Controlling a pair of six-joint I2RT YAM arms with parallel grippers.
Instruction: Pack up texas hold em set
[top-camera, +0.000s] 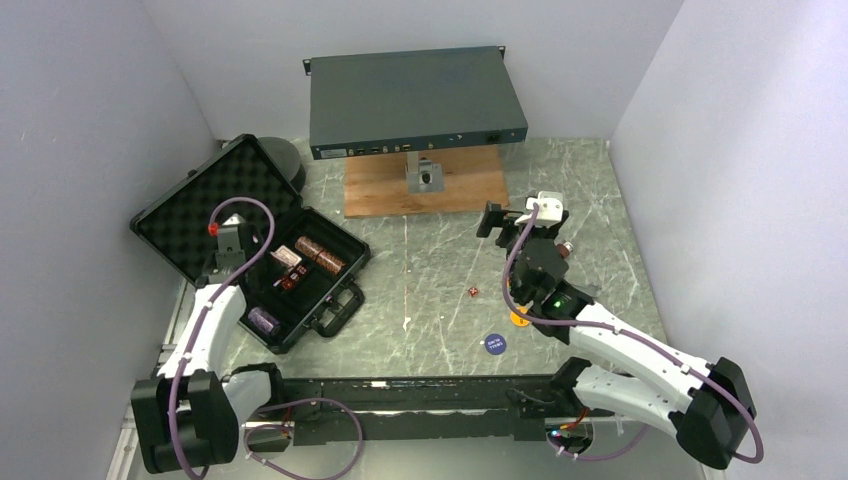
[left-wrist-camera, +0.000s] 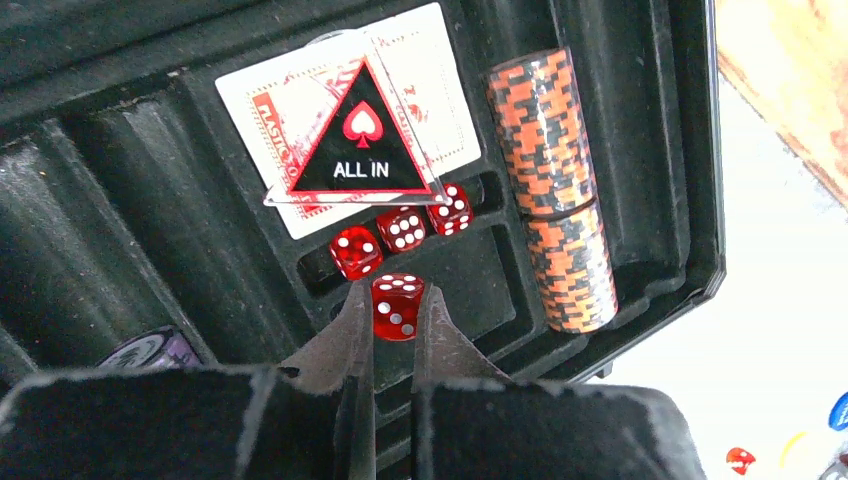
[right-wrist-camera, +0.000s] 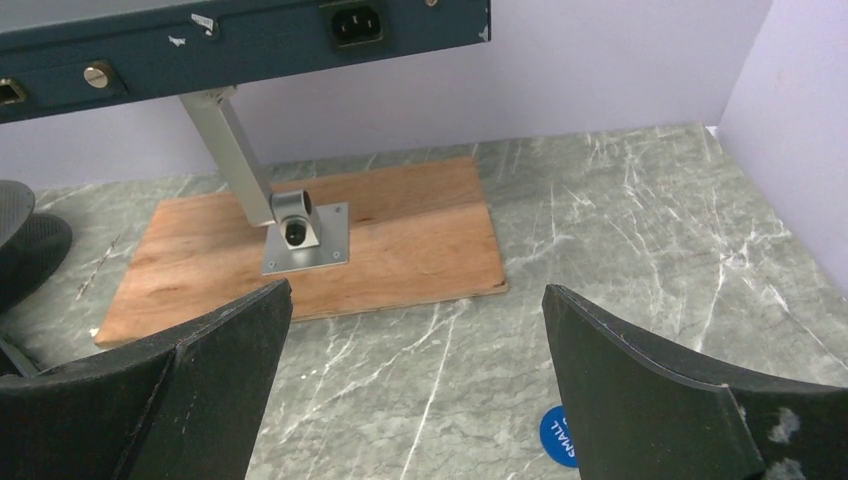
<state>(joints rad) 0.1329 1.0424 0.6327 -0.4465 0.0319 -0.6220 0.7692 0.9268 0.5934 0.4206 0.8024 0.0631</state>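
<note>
The black briefcase (top-camera: 335, 262) lies open at the left, its foam lid (top-camera: 200, 215) tipped back. My left gripper (left-wrist-camera: 396, 295) hangs over its tray (left-wrist-camera: 650, 150), shut on a small red die (left-wrist-camera: 398, 312). Three more dice (left-wrist-camera: 406, 228) sit in a slot below the red card deck (left-wrist-camera: 440, 110) and its "ALL IN" triangle (left-wrist-camera: 360, 140). Orange-and-black chip rolls (left-wrist-camera: 555, 190) fill the right channel; a purple roll (left-wrist-camera: 150, 350) shows at the lower left. My right gripper (right-wrist-camera: 416, 290) is open above the table, empty, with a blue disc (right-wrist-camera: 558, 437) below it.
On the marble table lie a loose red die (top-camera: 473, 291), the blue disc (top-camera: 494, 343) and an orange disc (top-camera: 519, 318) half hidden by the right arm. The grey metal box (top-camera: 415, 100) stands on a wooden board (top-camera: 425, 185) at the back.
</note>
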